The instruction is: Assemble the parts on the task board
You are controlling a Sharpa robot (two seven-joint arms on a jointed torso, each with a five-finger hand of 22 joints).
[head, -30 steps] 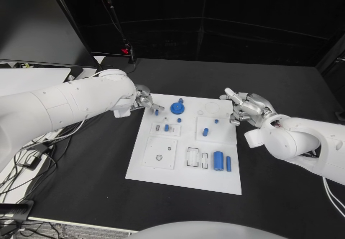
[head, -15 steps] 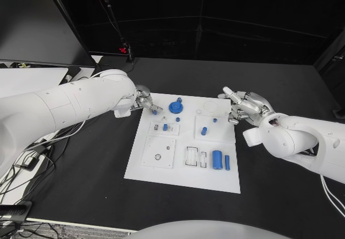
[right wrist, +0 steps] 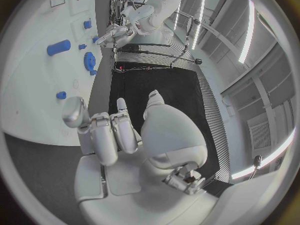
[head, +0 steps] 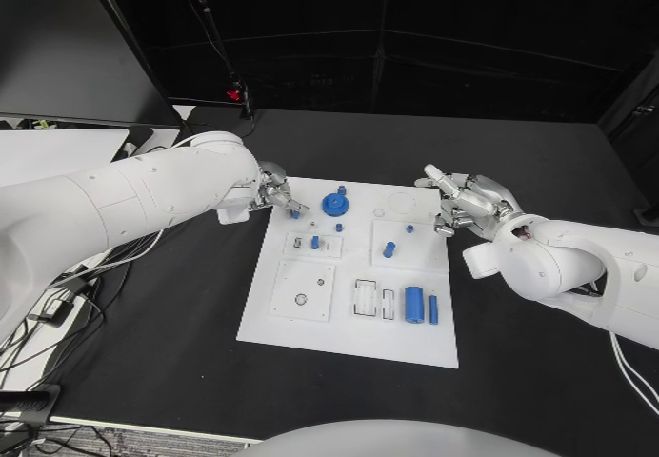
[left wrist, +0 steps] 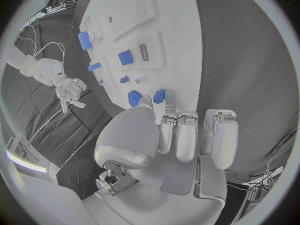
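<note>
The white task board (head: 309,328) lies mid-table. My left hand (head: 277,196) hovers over its far left corner with fingers curled, and thumb and a finger pinch a small blue part (head: 294,213) (left wrist: 159,96) against the board. Right beside it sits a blue gear (head: 335,204) (left wrist: 134,98). At the board's far right edge my right hand (head: 467,208) (right wrist: 125,130) is held open, fingers apart, with nothing in it. A blue cylinder (head: 389,250) (right wrist: 57,47) stands near the board's middle. A larger blue cylinder (head: 413,305) and a thin blue bar (head: 432,309) lie toward the near right.
A small blue peg (head: 339,228) and a blue piece in a white block (head: 314,243) sit below the gear. A square white plate with a hole (head: 305,290) lies at the board's near left. Cables (head: 55,295) trail off the table's left side.
</note>
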